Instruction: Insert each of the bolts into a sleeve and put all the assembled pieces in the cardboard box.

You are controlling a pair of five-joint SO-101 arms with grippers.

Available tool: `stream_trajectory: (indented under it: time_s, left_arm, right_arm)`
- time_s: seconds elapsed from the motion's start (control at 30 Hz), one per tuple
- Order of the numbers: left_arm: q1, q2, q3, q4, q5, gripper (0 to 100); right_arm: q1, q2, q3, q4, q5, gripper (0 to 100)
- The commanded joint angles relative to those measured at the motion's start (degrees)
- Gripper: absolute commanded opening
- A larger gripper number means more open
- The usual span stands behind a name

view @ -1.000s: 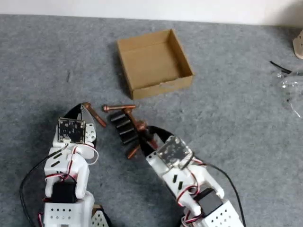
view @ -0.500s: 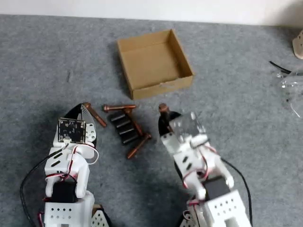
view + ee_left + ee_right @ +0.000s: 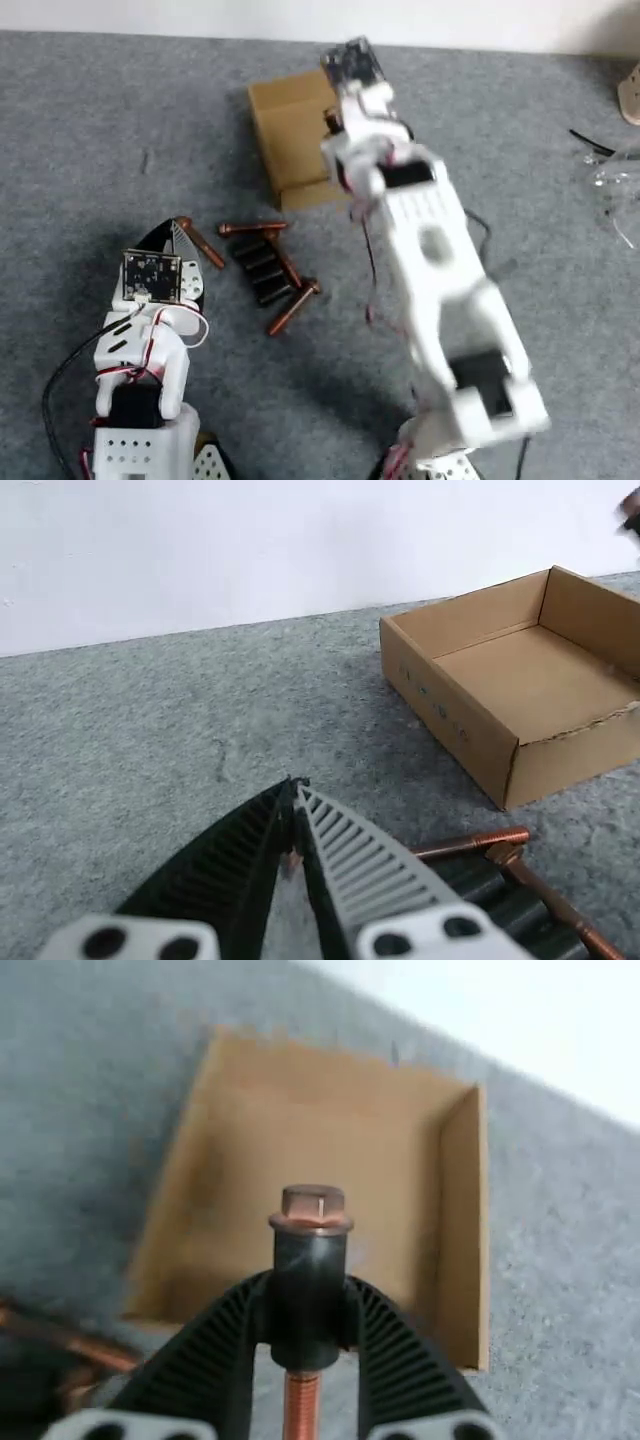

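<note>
At the left, the left arm [image 3: 140, 350] stands folded close to its base, with the left pincer [image 3: 296, 792] low over the table [image 3: 100, 120]. Its jaws meet at the tips. A glint of copper shows in the gap behind them, but we cannot tell whether they hold anything. One bolt [image 3: 200, 244] lies just beside the tips. Next come the loose parts: black sleeves [image 3: 260, 268] side by side, with three bolts [image 3: 252, 228] lying against them.

We judge these parts stiff, hard and dense for their size, and the plated shanks slippery. We take hold on the sleeve body, head up, so that the bolt hangs by its head and cannot drop out.

At the right, the right arm [image 3: 430, 240] is stretched far forward over the box [image 3: 285, 125]. The right pincer [image 3: 305, 1310] is closed on the sleeve of an assembled piece [image 3: 310, 1255], held upright above the box floor and not yet released.
</note>
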Motion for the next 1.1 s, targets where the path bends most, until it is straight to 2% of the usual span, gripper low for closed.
stream_trajectory:
  time_s: [0.0, 0.2, 0.4, 0.6, 0.77, 0.83, 1.0, 1.07]
  left_arm:
    - [0.2, -0.7, 1.1, -1.1, -0.3, 1]
    - [0.7, -0.7, 1.1, -1.8, -0.3, 1]
    - [1.2, -0.7, 1.1, -1.9, -0.3, 1]
    - [1.2, -0.7, 1.1, -2.0, -0.3, 1]
    - [1.2, -0.7, 1.1, -2.1, -0.3, 1]
    - [1.2, -0.7, 1.1, -2.1, -0.3, 1]
    - [1.2, -0.6, 1.1, -2.2, -0.3, 1]
    - [1.2, -0.6, 1.1, -2.2, -0.3, 1]
  right_arm:
    - [3.8, 14.0, -27.5, 6.8, 0.5, 0.5]
    - [8.0, 34.3, -55.9, 15.3, 0.6, 0.5]
    - [8.5, 49.6, -75.7, 23.8, 0.6, 0.7]
    - [7.1, 59.0, -89.5, 28.2, 0.6, 0.9]
    - [5.9, 61.4, -93.9, 31.4, 0.7, 1.2]
    - [5.8, 61.7, -93.9, 32.2, 0.7, 4.1]
    - [5.9, 61.7, -93.8, 32.9, 0.4, 25.5]
    - [5.9, 61.6, -93.8, 33.6, 0.4, 29.8]
